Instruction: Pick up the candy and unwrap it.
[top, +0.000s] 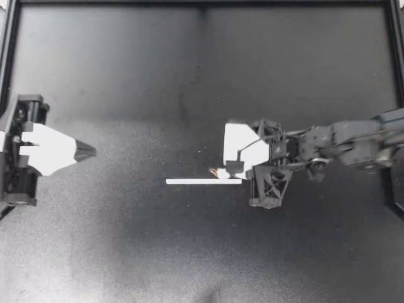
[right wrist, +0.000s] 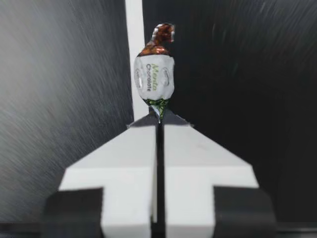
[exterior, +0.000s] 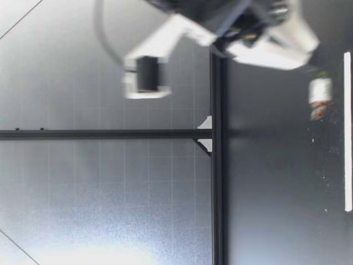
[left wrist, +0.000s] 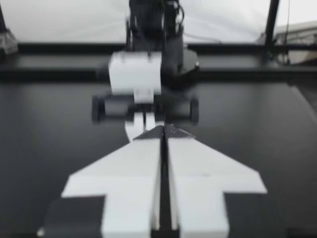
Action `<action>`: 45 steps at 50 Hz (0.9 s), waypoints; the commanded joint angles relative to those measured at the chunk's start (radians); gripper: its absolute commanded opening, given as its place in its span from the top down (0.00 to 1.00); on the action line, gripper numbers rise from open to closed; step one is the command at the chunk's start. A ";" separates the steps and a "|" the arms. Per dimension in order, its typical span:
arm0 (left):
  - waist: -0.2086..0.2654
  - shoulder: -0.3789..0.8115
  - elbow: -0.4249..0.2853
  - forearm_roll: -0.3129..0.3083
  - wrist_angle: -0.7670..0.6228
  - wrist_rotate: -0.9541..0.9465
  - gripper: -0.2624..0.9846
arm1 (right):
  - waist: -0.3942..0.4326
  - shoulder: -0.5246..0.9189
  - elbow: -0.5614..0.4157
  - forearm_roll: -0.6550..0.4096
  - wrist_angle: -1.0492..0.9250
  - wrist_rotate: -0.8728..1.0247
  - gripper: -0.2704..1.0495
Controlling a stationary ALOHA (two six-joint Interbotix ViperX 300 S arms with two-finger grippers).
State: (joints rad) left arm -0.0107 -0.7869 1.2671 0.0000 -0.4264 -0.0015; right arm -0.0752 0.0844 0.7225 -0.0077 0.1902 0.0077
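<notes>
A small candy [top: 218,172] in a white wrapper with brown and green twisted ends is held at the table's middle, beside a white strip [top: 203,182]. My right gripper [top: 227,170] reaches in from the right and is shut on the candy's green twisted end. In the right wrist view the candy [right wrist: 154,79] sticks out ahead of the closed fingertips [right wrist: 160,119]. The low view shows the candy [exterior: 320,94] hanging from my right gripper [exterior: 311,67] close to the table; whether it touches the surface I cannot tell. My left gripper [top: 93,150] moves shut and empty at the left edge.
The white strip [right wrist: 132,49] runs along the dark table just beside the candy, and appears nearer the low camera as a strip [exterior: 347,132]. A black frame [top: 202,4] borders the table. In the left wrist view my shut left gripper [left wrist: 162,130] points toward the right arm [left wrist: 143,74].
</notes>
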 commanded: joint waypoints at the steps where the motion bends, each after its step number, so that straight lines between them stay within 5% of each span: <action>1: -0.002 0.037 -0.026 -0.002 -0.008 0.000 0.81 | 0.018 -0.100 -0.032 0.002 -0.003 -0.002 0.91; 19: -0.002 0.212 -0.100 -0.003 -0.060 0.011 0.38 | 0.075 -0.259 -0.061 0.002 -0.049 -0.003 0.91; 45: -0.003 0.535 -0.259 0.028 -0.290 0.017 0.38 | 0.081 -0.255 -0.100 0.002 -0.138 -0.003 0.91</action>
State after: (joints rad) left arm -0.0123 -0.2546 1.0400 0.0215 -0.7026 0.0153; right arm 0.0000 -0.1503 0.6489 -0.0077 0.0675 0.0061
